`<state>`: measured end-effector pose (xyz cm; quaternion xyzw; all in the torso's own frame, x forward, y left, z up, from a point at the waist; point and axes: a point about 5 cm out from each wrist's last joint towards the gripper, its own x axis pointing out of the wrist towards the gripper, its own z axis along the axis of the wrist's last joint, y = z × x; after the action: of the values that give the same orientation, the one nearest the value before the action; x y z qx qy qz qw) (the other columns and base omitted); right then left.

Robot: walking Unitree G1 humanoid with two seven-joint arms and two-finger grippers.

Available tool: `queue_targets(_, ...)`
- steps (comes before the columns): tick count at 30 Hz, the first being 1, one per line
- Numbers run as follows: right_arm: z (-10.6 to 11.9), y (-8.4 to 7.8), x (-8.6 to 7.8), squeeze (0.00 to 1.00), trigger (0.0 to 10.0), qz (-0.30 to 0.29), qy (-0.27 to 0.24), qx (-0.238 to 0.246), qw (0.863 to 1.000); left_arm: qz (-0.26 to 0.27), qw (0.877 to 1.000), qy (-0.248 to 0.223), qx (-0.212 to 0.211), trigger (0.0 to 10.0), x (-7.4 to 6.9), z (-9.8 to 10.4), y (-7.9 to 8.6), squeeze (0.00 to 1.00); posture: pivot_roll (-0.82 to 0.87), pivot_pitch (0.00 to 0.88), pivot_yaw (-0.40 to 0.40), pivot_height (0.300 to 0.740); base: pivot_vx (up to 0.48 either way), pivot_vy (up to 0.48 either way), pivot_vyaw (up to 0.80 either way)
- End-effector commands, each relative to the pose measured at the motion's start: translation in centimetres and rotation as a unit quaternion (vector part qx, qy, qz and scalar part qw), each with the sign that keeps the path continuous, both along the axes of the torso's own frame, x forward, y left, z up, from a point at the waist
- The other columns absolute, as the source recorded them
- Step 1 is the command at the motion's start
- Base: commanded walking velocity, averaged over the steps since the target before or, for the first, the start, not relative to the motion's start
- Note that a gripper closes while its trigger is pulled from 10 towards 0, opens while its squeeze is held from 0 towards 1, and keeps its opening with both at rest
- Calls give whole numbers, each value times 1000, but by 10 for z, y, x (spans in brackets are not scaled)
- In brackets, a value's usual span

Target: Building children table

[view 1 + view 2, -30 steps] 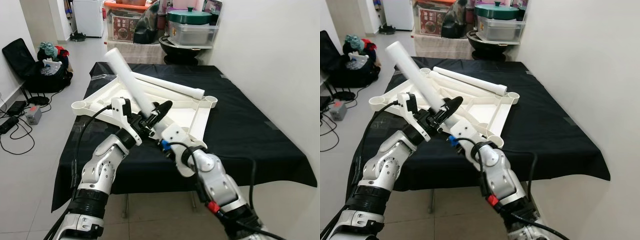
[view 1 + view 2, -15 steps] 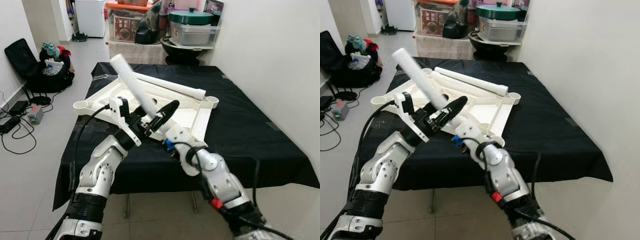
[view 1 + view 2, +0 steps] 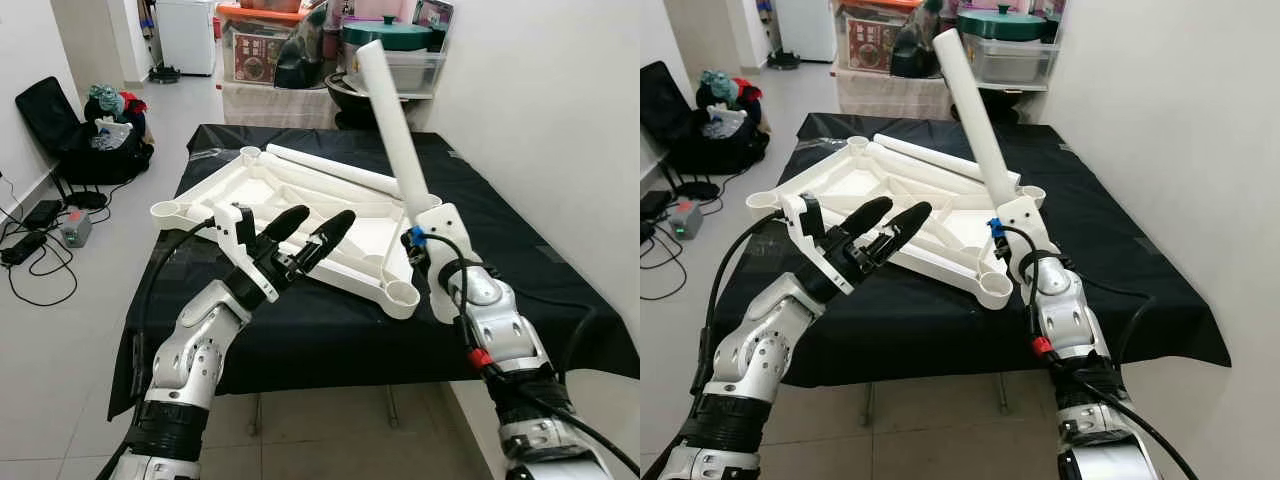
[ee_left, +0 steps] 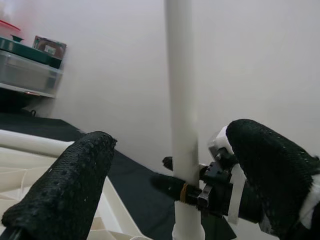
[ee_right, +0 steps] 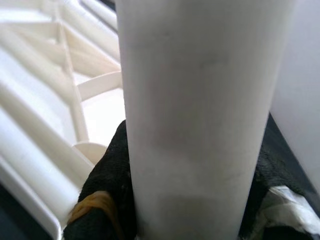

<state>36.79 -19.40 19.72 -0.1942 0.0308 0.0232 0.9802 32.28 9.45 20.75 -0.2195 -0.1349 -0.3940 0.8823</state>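
Head view shows your right claw (image 3: pixel 425 232) gripping the white table leg (image 3: pixel 392 125) (nearly upright); left claw (image 3: pixel 305 232) spread, apparently empty, above the counter (image 3: pixel 500 250).

White table leg (image 3: pixel 392 130) raised near-upright, white tabletop (image 3: pixel 300 205) upside down

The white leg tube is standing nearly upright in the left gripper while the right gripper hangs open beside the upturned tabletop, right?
Not quite: the grippers are swapped. The right gripper is shut on the white leg tube, holding it nearly upright, and the left gripper is open beside the upturned tabletop. The left eye view shows this.
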Motion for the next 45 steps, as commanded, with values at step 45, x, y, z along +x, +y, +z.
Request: queue_targets(45, 5, 24, -20, 0, 0, -13, -215, 189, 958, 176, 959, 88, 202, 10000, -5, -71, 29, 0, 70, 0, -74, 740, 0, 0, 0)
